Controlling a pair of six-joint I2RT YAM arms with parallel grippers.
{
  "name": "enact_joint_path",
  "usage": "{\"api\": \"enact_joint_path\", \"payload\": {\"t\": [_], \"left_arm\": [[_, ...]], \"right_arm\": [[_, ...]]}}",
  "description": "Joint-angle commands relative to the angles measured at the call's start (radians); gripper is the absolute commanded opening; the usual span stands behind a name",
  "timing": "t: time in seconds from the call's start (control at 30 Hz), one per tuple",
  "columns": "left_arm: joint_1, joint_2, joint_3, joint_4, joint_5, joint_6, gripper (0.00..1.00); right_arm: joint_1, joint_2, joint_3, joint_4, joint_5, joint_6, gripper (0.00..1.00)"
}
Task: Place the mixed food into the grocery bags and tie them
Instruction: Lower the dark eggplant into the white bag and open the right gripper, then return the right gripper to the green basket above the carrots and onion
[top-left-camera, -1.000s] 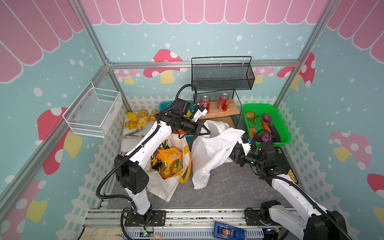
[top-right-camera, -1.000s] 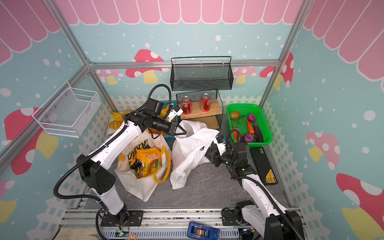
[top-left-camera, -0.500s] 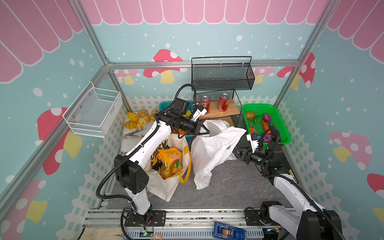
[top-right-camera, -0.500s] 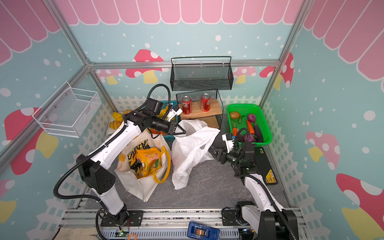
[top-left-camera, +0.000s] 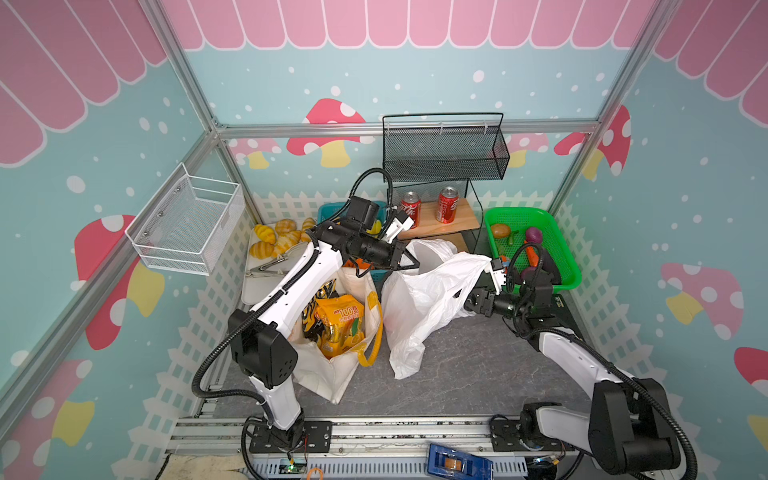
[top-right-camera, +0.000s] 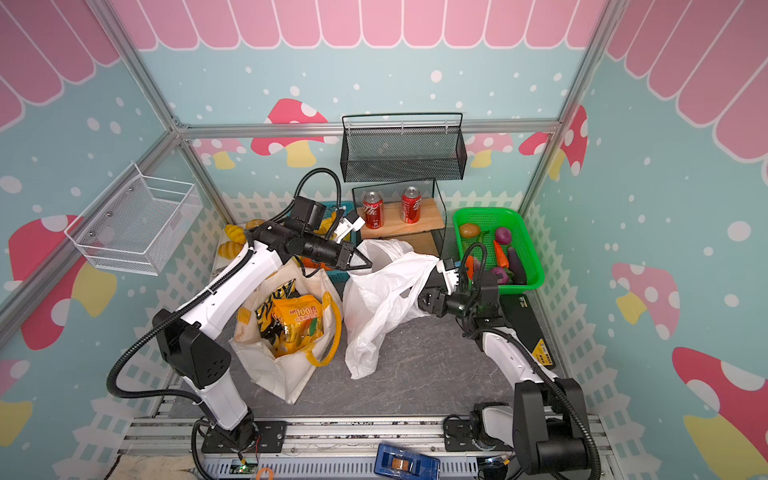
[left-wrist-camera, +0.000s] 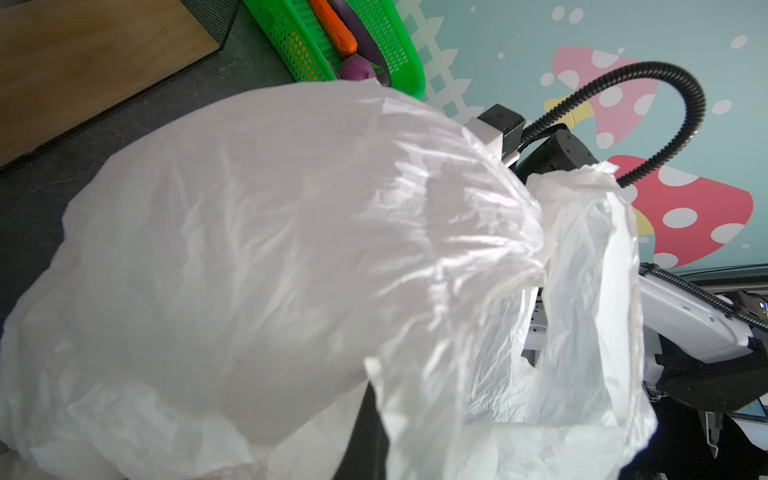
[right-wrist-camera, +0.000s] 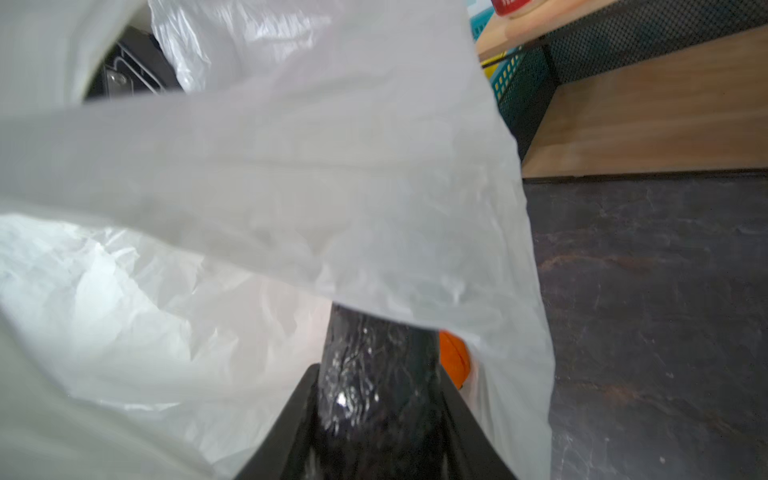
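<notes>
The white plastic bag stands open mid-table, and my left gripper is shut on its far rim, holding it up; one dark finger shows against the plastic. My right gripper is shut on a dark glossy eggplant just under the bag's edge, with something orange beside it. In both top views the right gripper pokes into the bag's right side, its tips hidden. The cream canvas tote holds the orange-yellow packet and the black-and-yellow packet.
A green basket at the right holds a carrot, another eggplant and round vegetables. Behind the bag stands a wire rack with two red cans on a wooden shelf. Bread rolls and tongs lie on a tray at the back left.
My right arm drew back towards the green basket, then came in again to the bag's right side, and that side of the bag now stands higher. The left arm has barely moved.
</notes>
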Motion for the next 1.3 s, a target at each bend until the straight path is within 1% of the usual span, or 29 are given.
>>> {"api": "enact_joint_path", "payload": {"t": [0.0, 0.2, 0.27, 0.37, 0.43, 0.5, 0.57, 0.63, 0.7, 0.87, 0.97, 1.1, 1.17, 1.27], "left_arm": [[-0.006, -0.01, 0.0, 0.008, 0.022, 0.012, 0.0], [-0.016, -0.009, 0.0, 0.008, 0.014, 0.012, 0.0], [-0.017, -0.008, 0.002, 0.007, 0.005, 0.009, 0.0], [-0.017, -0.005, 0.004, 0.007, -0.007, 0.003, 0.0], [-0.016, -0.005, 0.004, 0.006, -0.016, 0.001, 0.0], [-0.016, -0.004, 0.005, 0.007, -0.023, -0.001, 0.0], [-0.013, -0.005, 0.004, 0.007, -0.025, -0.002, 0.0], [-0.009, -0.007, 0.006, 0.007, -0.032, -0.006, 0.0], [-0.004, -0.01, 0.006, 0.007, -0.039, -0.009, 0.0], [0.006, -0.014, 0.005, 0.007, -0.044, -0.013, 0.0], [0.014, -0.012, 0.008, 0.007, -0.056, -0.021, 0.0], [0.026, -0.01, 0.01, 0.007, -0.078, -0.038, 0.0], [0.033, -0.008, 0.01, 0.008, -0.084, -0.046, 0.0], [0.04, -0.006, 0.008, 0.014, -0.091, -0.057, 0.0]], "right_arm": [[0.033, 0.038, 0.063, -0.025, 0.039, -0.061, 0.22], [0.115, 0.128, 0.111, -0.019, 0.119, -0.137, 0.23], [0.139, 0.145, 0.1, -0.017, 0.151, -0.151, 0.27], [0.155, 0.154, 0.067, -0.029, 0.253, -0.165, 0.32], [0.156, 0.15, 0.055, -0.063, 0.332, -0.176, 0.38], [0.155, 0.138, 0.052, -0.09, 0.37, -0.184, 0.42], [0.155, 0.118, 0.046, -0.101, 0.392, -0.182, 0.45], [0.155, 0.095, 0.042, -0.126, 0.423, -0.181, 0.5], [0.155, 0.077, 0.049, -0.164, 0.448, -0.189, 0.53], [0.154, 0.019, 0.071, -0.244, 0.465, -0.214, 0.61], [0.151, -0.032, 0.106, -0.321, 0.481, -0.236, 0.62], [0.113, -0.141, 0.138, -0.419, 0.515, -0.246, 0.62], [0.061, -0.194, 0.151, -0.455, 0.519, -0.241, 0.62], [-0.059, -0.25, 0.159, -0.483, 0.513, -0.208, 0.63]]}}
